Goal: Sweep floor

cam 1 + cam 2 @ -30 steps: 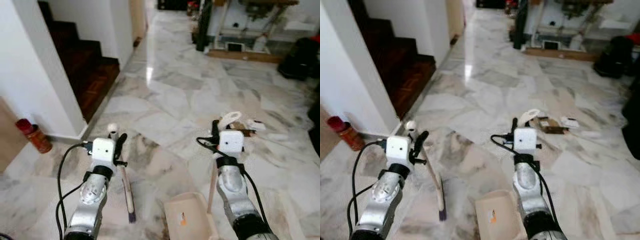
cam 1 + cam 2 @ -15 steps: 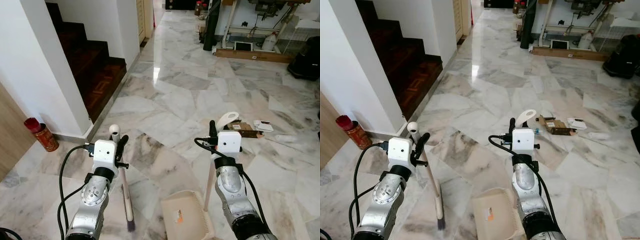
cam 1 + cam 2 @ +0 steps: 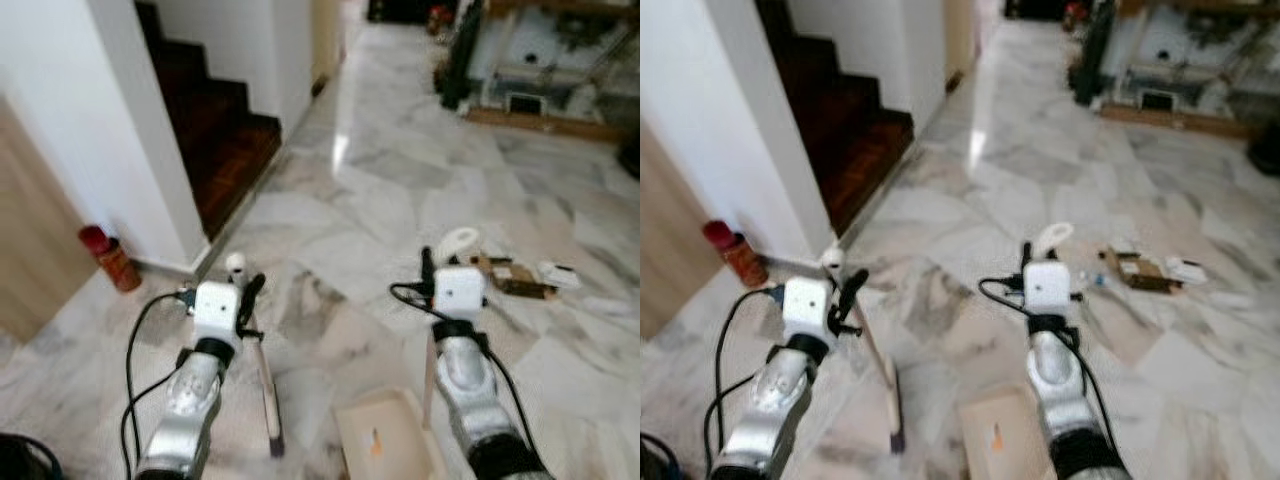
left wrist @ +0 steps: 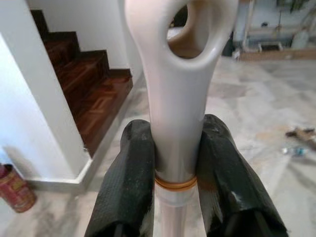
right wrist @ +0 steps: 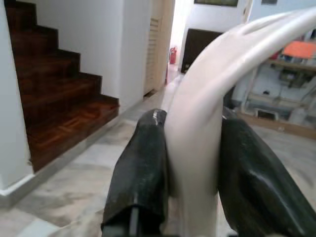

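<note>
My left gripper is shut on the white looped top of a broom handle, its black fingers pressed on both sides. The broom shaft slants down to the brush end on the marble floor. My right gripper is shut on the pale curved handle of a beige dustpan, which sits low between my arms. Scraps of cardboard and paper lie on the floor just beyond the right gripper.
A dark wooden staircase rises at the left behind a white wall. A red can stands at the wall's foot beside a wooden panel. Shelving and clutter line the far end. Open marble floor stretches ahead.
The whole picture has shifted right and blurred, so the camera has turned a little left. Both grippers keep their hold on the broom and dustpan handles.
</note>
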Tool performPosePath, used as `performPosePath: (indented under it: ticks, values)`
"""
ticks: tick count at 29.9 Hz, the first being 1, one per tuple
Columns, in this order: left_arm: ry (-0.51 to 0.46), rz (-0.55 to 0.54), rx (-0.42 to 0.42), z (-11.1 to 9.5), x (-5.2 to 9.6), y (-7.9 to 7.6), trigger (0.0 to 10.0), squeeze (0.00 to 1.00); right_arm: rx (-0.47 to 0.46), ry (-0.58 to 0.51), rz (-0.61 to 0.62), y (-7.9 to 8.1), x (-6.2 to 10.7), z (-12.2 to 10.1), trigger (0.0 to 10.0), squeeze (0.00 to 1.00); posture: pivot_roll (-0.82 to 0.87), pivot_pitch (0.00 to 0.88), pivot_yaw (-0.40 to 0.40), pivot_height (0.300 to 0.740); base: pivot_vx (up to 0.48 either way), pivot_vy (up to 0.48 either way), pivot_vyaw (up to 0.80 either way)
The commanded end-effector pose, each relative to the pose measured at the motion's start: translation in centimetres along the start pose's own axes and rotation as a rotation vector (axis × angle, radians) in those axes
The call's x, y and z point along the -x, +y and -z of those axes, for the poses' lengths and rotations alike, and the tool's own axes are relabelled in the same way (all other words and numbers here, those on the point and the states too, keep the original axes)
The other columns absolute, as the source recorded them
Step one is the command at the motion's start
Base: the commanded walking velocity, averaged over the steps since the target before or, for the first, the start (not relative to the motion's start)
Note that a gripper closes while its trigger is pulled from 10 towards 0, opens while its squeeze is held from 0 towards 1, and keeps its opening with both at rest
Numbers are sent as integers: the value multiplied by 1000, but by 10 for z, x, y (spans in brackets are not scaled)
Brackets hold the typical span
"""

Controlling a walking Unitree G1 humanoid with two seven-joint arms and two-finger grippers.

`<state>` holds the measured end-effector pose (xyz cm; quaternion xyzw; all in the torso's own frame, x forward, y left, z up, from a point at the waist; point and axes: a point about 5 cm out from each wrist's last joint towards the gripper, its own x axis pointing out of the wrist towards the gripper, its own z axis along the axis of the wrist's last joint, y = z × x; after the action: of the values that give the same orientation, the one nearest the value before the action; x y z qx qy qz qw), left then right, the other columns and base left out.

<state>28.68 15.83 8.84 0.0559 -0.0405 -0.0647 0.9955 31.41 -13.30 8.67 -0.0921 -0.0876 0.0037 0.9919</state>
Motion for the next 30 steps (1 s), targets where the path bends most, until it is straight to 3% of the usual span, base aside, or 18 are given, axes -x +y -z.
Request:
performPosePath:
  ticks: [1,30]
  values:
    - [-40,17,3,-9,-6,-6,10000,0,-8,-41,43,-14,-5,-8,10000,0,65,0,37,740,259,0,0]
    - [-48,-5,-12,-13,-9,0,10000,0,16,-36,46,-16,-4,-7,10000,0,72,0,47,740,266,0,0]
